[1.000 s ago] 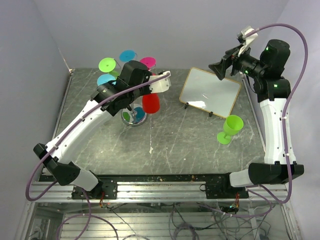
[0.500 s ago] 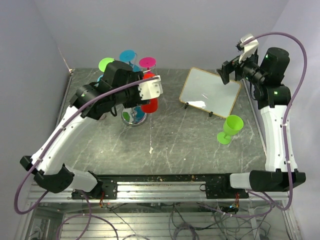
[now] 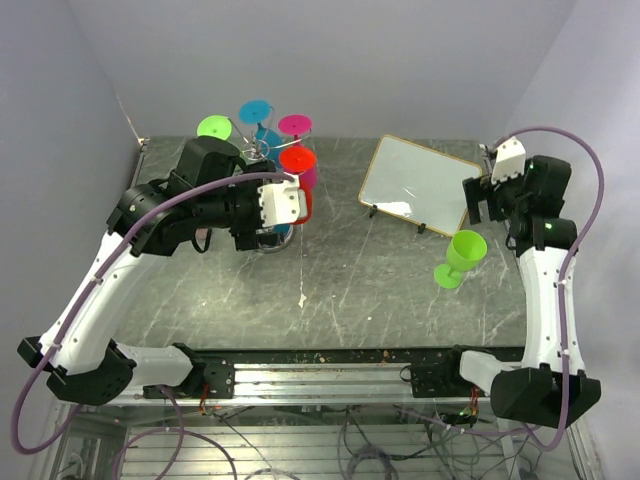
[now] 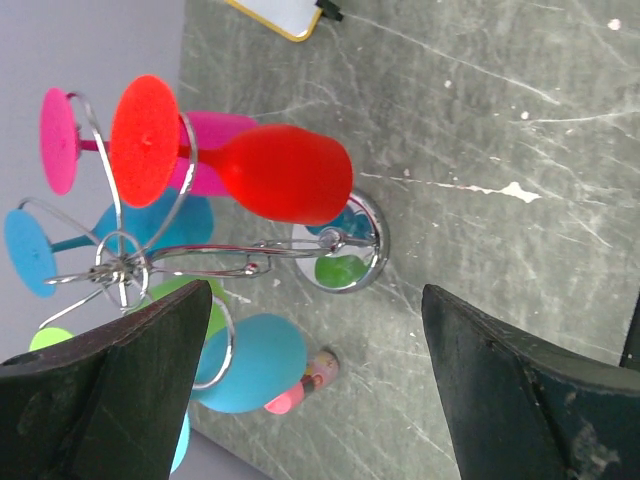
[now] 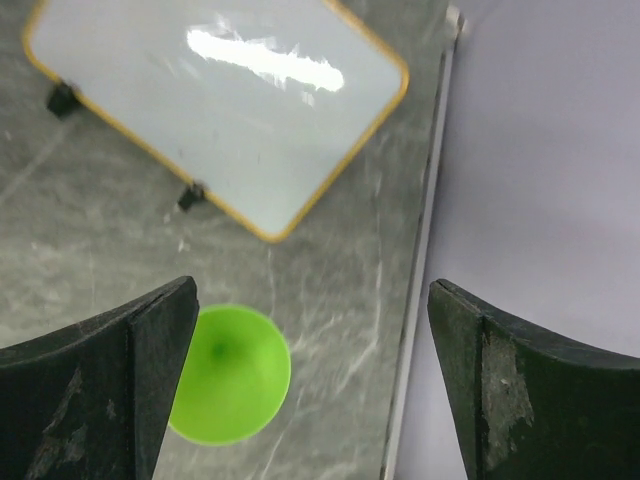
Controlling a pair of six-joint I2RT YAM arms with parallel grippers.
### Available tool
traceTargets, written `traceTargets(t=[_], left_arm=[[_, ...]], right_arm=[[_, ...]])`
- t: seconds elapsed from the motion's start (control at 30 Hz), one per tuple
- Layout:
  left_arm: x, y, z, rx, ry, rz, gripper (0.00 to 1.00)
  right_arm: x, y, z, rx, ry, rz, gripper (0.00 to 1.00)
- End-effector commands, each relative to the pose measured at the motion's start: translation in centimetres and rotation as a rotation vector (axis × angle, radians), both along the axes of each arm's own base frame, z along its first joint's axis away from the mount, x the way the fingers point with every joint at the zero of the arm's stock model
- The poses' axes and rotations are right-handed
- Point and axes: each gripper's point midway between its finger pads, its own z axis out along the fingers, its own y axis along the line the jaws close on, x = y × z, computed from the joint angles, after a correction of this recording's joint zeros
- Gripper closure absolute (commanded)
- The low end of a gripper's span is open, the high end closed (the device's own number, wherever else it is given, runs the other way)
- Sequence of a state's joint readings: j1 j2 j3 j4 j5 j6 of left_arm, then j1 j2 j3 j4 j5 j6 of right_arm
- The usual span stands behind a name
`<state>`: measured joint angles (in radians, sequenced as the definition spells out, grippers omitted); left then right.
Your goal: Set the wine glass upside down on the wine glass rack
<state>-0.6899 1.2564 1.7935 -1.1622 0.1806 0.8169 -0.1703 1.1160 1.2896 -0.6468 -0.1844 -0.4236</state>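
Top external view, bench (image 3: 350, 280) of grey stone pattern.

1. Wine glass rack (image 3: 262, 150): silver wire stand at far left of the bench, with scroll arms at the top and a round shiny base (image 4: 345, 255).
2. Red wine glass (image 3: 299, 175): hangs upside down on the rack's right-hand scroll arm. Its foot is on top and its bowl (image 4: 285, 175) points down beside the pole.
3. Other glasses on the rack: green (image 3: 213, 127), blue (image 3: 256, 110) and pink (image 3: 295, 124), all hung by the foot.
4. Left arm: rises from its base well in front of the rack and folds at the elbow, with the forearm running right. Left tool (image 4: 315, 300): level with the rack's near side, just clear of the red bowl, fingers spread wide, gripping nothing.
5. Green wine glass (image 3: 462, 255): upright on the bench, well to the right of the rack.
6. White board (image 3: 420, 185): yellow-framed, propped on small feet between the rack and the right arm.
7. Right arm: stands tall, far right of the rack, with the wrist bent down. Right tool (image 5: 312, 290): above the green wine glass (image 5: 228, 372), fingers wide apart, empty.
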Motion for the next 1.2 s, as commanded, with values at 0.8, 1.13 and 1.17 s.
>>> traceTargets(t=[0.8, 1.13, 1.17], left_arm=[[0.3, -0.6, -3.9, 0.054, 0.073, -0.068, 0.01], [1.5, -1.0, -4.1, 0.063, 0.074, -0.042, 0.01], [1.7, -1.1, -4.0, 0.058, 0.073, -0.028, 0.01]], right_arm=[[-4.9, -2.9, -13.6, 0.119, 0.439, -0.163, 0.64], [-3.9, -2.6, -13.4, 0.139, 0.438, -0.14, 1.0], [-3.6, -2.6, -12.9, 0.14, 0.426, -0.134, 1.0]])
